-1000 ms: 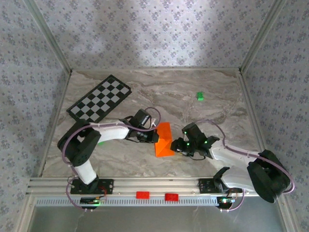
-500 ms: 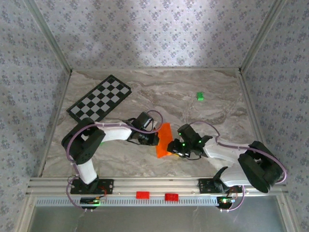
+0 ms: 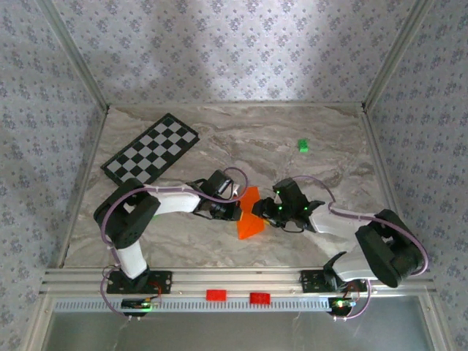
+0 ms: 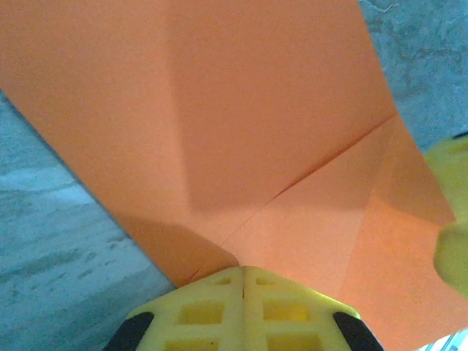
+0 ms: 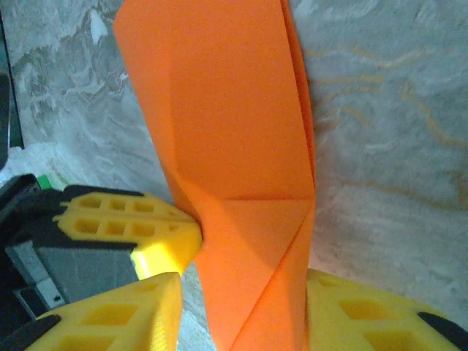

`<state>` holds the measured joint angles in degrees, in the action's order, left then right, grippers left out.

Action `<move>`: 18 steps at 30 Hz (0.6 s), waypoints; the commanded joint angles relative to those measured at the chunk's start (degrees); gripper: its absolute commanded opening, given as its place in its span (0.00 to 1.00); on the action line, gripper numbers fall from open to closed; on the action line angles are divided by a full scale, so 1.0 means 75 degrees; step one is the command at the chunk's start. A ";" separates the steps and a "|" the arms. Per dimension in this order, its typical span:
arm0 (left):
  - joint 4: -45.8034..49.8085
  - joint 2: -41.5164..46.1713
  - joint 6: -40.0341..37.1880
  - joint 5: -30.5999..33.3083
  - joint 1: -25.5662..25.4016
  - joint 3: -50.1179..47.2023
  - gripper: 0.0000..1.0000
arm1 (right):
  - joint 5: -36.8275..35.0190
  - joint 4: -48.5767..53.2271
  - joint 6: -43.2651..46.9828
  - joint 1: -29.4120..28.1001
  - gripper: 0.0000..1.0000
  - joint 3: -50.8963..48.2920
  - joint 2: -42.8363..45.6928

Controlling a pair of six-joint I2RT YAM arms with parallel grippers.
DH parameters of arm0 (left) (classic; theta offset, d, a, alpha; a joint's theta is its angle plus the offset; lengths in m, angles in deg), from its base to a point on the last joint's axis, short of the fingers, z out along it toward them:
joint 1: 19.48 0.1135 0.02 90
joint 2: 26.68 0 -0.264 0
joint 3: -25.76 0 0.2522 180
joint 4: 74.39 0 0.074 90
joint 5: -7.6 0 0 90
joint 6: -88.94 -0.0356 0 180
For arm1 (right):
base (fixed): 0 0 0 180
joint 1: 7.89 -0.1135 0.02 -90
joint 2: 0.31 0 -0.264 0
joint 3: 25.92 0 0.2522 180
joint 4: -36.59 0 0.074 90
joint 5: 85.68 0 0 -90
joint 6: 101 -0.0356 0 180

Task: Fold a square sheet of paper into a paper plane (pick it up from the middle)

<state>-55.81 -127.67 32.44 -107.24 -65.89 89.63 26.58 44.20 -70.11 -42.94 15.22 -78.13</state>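
Observation:
The orange sheet of paper is folded into a narrow creased strip and stands up off the table between both arms. My left gripper is shut, its yellow tips pinching the paper at one folded edge. In the right wrist view those left fingers press into the paper's left side. My right gripper straddles the strip with its jaws apart. Its right finger lies against the paper, and a gap shows beside its left finger.
A black-and-white checkered board lies at the back left. A tiny green block sits at the back right. Two red pieces rest on the front rail. Patterned walls close in three sides of the marble table.
My right gripper has moved left and away from me onto the paper, and its jaws have widened. The paper was already folded narrow and is about as narrow now. The left gripper stays shut.

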 commanded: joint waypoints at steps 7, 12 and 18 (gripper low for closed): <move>0.0124 -0.0167 0.0045 0.0031 -0.0111 -0.0176 0.00 | 0.0516 -0.0364 0.0322 0.0437 0.39 0.0176 -0.0566; 0.0084 -0.0146 0.0026 0.0019 -0.0105 -0.0177 0.00 | 0.0774 -0.0508 0.0496 0.0636 0.27 0.0114 -0.0808; -0.0120 -0.0032 0.0080 -0.0080 -0.0105 -0.0224 0.00 | 0.0915 -0.0622 0.0598 0.0747 0.20 0.0099 -0.0948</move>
<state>-57.30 -127.72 32.66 -107.65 -66.16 89.17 31.72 40.49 -66.92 -37.73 15.33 -84.47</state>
